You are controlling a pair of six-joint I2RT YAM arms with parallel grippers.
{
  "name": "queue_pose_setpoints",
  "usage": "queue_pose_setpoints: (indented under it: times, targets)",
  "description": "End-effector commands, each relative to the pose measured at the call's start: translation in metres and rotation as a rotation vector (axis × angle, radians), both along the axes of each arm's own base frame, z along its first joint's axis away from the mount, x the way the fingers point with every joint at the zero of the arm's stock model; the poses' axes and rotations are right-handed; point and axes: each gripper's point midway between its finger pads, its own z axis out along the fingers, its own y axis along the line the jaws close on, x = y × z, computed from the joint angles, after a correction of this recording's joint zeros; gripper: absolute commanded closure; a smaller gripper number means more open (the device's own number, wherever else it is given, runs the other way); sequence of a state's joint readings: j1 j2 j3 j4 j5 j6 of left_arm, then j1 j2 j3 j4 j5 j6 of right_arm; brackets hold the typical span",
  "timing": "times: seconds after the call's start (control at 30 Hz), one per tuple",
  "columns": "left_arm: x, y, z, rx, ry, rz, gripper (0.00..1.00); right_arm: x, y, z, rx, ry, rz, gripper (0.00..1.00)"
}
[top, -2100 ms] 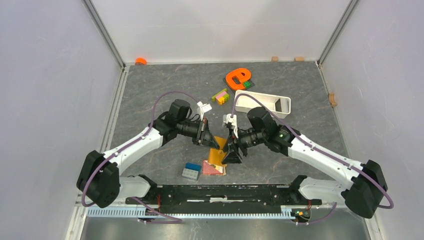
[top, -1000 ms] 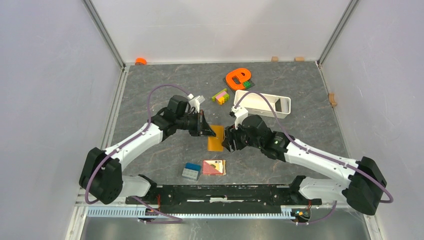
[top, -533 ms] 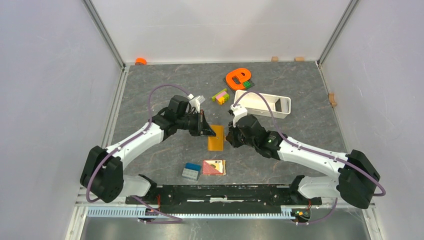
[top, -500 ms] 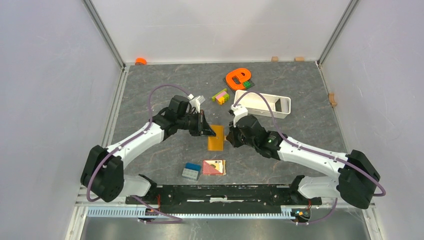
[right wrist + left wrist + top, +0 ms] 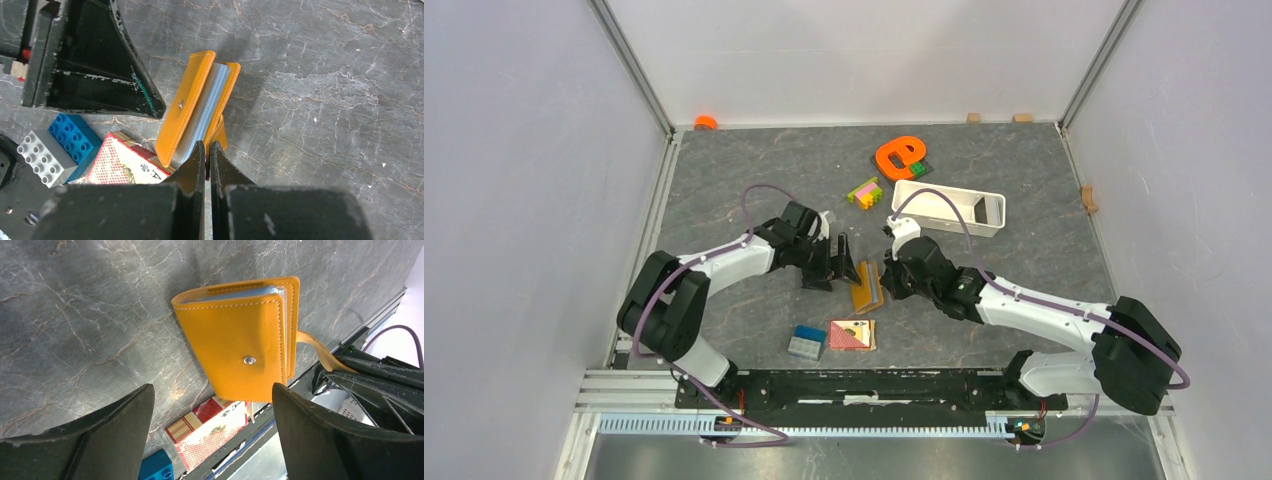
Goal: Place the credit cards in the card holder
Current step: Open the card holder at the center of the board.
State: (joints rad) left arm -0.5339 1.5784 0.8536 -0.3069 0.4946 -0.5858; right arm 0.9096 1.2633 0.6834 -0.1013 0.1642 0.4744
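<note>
The tan-orange card holder (image 5: 865, 286) stands folded and tilted on the table between the two arms. Its snap stud shows on the cover in the left wrist view (image 5: 240, 347). Bluish-grey layers (image 5: 207, 97) show between its covers; I cannot tell whether they are credit cards or lining. No loose credit cards are in view. My right gripper (image 5: 207, 148) is shut on the holder's orange clasp strap (image 5: 320, 352). My left gripper (image 5: 836, 268) hangs open just left of the holder, its fingers (image 5: 115, 435) wide apart and touching nothing.
A red-and-tan small box (image 5: 852, 334) and a blue-and-grey block (image 5: 807, 342) lie just in front of the holder. A white tray (image 5: 948, 207), an orange letter shape (image 5: 900, 156) and small coloured bricks (image 5: 864, 191) sit farther back.
The left gripper has opened, let go of the holder and come down. The right gripper has shut on the strap, and the holder now stands tilted on edge.
</note>
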Motion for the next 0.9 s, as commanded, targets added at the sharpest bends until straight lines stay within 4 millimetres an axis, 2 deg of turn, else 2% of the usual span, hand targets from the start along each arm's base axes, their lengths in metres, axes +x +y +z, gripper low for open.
queue_pose_setpoints:
  times: [0.0, 0.03, 0.13, 0.3, 0.43, 0.53, 0.87]
  targets:
    - [0.019, -0.007, 0.026, -0.038, -0.11, 0.012, 0.06, 0.003, 0.013, 0.019, 0.088, -0.041, 0.023, 1.0]
    - [0.019, -0.009, 0.03, -0.056, -0.124, 0.009, 0.02, 0.001, 0.014, 0.021, 0.103, -0.042, 0.026, 1.0]
    - [0.018, -0.016, 0.039, -0.115, -0.142, -0.006, 0.01, -0.001, 0.016, 0.028, 0.13, -0.046, 0.038, 1.0]
    - [0.016, -0.018, 0.037, -0.113, -0.135, -0.015, 0.0, -0.001, 0.016, 0.029, 0.124, -0.044, 0.042, 1.0]
    - [0.014, -0.013, 0.027, -0.048, -0.123, -0.015, 0.0, -0.001, 0.015, 0.031, 0.126, -0.05, 0.039, 1.0]
    - [0.015, -0.009, 0.02, -0.005, -0.111, -0.008, 0.04, 0.0, 0.013, 0.03, 0.114, -0.049, 0.032, 1.0]
    - [0.012, -0.005, 0.009, 0.077, -0.1, -0.03, 0.05, -0.002, 0.015, 0.031, 0.121, -0.044, 0.04, 1.0]
